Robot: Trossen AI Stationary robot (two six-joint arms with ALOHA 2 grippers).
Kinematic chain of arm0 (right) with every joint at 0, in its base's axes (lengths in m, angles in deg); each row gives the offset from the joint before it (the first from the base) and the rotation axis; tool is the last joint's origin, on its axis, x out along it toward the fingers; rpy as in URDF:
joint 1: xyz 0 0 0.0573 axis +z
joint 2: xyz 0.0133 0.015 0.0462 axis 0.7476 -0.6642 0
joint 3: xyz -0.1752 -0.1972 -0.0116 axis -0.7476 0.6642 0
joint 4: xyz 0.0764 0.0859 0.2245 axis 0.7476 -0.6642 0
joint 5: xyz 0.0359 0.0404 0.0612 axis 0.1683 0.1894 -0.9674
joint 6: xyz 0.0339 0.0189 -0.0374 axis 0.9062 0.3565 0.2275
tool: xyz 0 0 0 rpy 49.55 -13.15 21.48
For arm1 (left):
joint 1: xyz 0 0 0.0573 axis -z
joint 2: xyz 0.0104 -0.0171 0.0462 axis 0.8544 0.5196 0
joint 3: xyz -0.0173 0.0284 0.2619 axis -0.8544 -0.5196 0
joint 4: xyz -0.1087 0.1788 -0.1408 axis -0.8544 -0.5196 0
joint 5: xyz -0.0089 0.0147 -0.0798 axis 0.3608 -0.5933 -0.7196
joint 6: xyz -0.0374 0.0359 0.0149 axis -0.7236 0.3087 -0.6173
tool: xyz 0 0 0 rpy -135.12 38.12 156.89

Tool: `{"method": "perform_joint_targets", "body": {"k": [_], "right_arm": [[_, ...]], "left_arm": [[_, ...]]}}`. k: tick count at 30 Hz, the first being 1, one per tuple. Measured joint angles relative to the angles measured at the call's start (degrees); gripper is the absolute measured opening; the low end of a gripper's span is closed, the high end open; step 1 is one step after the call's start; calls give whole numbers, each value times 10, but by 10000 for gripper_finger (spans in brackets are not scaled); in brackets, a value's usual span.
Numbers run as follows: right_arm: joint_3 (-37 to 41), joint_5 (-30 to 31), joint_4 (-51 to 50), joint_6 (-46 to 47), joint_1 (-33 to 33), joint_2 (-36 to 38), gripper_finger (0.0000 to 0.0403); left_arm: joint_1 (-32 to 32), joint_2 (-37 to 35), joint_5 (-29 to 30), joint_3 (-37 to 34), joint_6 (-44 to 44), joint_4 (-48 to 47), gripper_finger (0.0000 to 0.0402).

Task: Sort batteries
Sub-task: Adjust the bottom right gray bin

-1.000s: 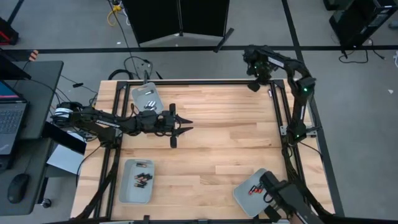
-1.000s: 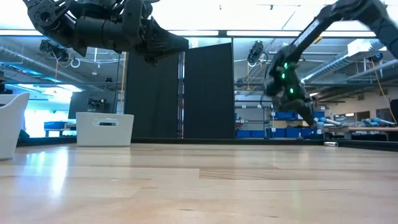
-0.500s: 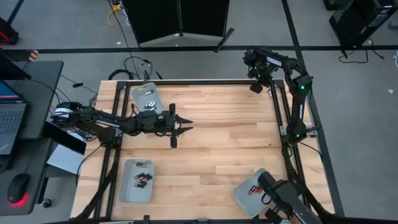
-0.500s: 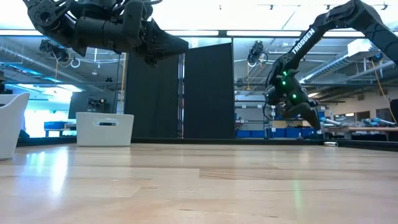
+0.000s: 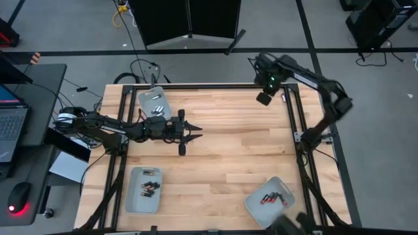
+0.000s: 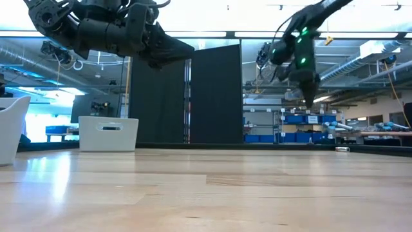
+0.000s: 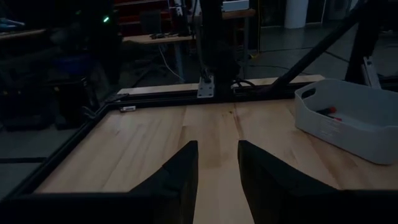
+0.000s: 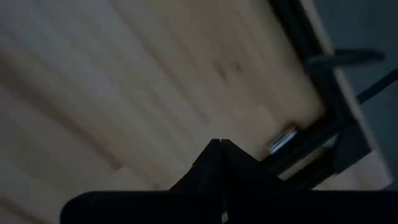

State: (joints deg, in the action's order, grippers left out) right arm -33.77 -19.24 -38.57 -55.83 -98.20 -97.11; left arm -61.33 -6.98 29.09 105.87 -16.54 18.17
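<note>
Batteries lie in three pale grey trays. Silvery ones (image 5: 157, 110) are in the far-left tray (image 5: 147, 98), dark ones (image 5: 149, 187) in the near-left tray (image 5: 134, 199), and red-ended ones (image 5: 269, 198) in the near-right tray (image 5: 255, 207). My left gripper (image 5: 196, 134) is open and hovers level over the table's middle-left, pointing right, its fingers apart in the left wrist view (image 7: 217, 168). My right gripper (image 5: 263, 99) is shut and hangs high over the far right corner, pointing down (image 6: 308, 100). A small silvery object (image 8: 283, 139) lies by the black frame below it.
A black metal frame (image 5: 292, 111) runs along the table's edges. The near-right tray (image 7: 348, 118) shows ahead of my left gripper, a red-ended cell (image 7: 329, 112) inside it. Bare wood (image 5: 235, 150) spans the table's middle. The far-left tray (image 6: 108, 133) stands near the far edge.
My right arm has swung its elbow outward to the right and the gripper has risen, now pointing more steeply down over the far right corner. A dark shape that covered part of the near-right tray has drawn back toward the near edge, uncovering the tray.
</note>
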Motion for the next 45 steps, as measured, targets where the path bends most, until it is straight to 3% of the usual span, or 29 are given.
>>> {"method": "perform_joint_targets", "body": {"k": [6,12,17,23,29,36,40,45], "right_arm": [[114,-19,-9,114,100,144,6],[207,-71,-16,284,272,274,6],[242,-73,-11,439,424,341,6],[247,-68,-13,586,564,378,6],[247,-113,-4,721,705,357,6],[247,-114,166,797,871,249,7],[247,-97,212,806,914,160,7],[247,-98,244,760,913,83,7]], "left_arm": [[0,0,-32,1,-5,-2,122],[9,20,-110,70,-19,-89,87],[30,102,-182,157,-1,-118,14],[55,235,-263,277,-3,-121,8],[73,314,-272,360,0,-133,4],[73,270,-244,325,-21,-67,4],[73,234,-195,281,-24,-49,4],[72,175,-140,221,-30,-25,5]]}}
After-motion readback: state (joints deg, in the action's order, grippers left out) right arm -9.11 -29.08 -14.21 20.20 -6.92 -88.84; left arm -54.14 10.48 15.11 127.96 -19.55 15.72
